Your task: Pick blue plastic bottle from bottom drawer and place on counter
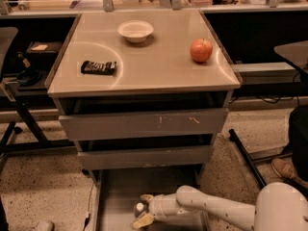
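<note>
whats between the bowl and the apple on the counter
Nothing: in the camera view that stretch of the counter between the white bowl and the apple is bare. The gripper is down in the bottom drawer by the blue plastic bottle.
</note>
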